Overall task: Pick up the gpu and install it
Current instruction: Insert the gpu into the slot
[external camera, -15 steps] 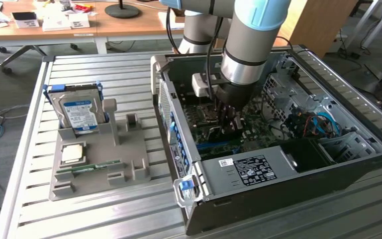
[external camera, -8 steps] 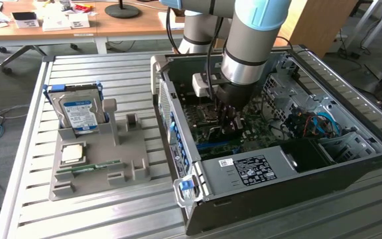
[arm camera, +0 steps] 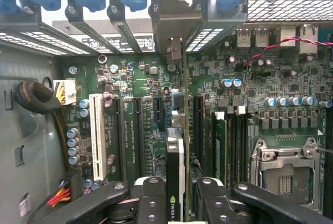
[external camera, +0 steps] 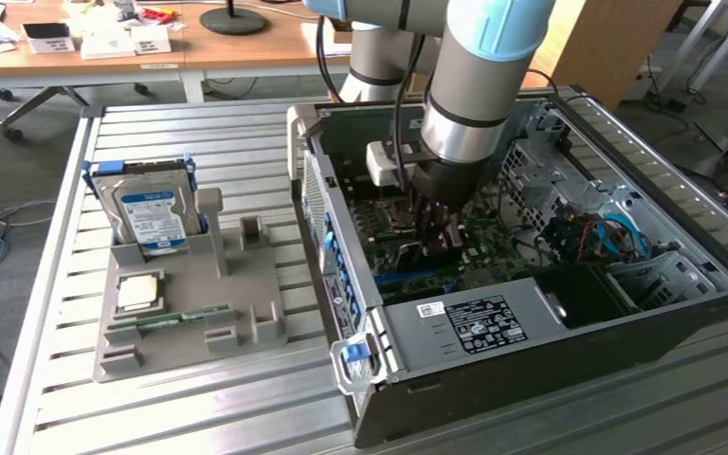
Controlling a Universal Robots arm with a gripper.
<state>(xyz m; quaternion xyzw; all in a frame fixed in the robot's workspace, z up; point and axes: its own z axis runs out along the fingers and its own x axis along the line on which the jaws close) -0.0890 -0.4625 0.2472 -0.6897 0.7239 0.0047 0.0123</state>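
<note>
While the claw (arm camera: 175,203) pinches the gpu (arm camera: 175,151) edge-on above the motherboard (arm camera: 135,94) inside the open computer case (external camera: 567,351), any tilt or offset — card against slot — could jam its edge.

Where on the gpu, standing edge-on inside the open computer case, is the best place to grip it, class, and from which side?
Grip the gpu by its free upper edge, fingers pressing its two flat faces, coming straight down from the case's open side. It stands on edge over the motherboard slots, so only that edge is reachable. The gripper holds it just so.
</note>
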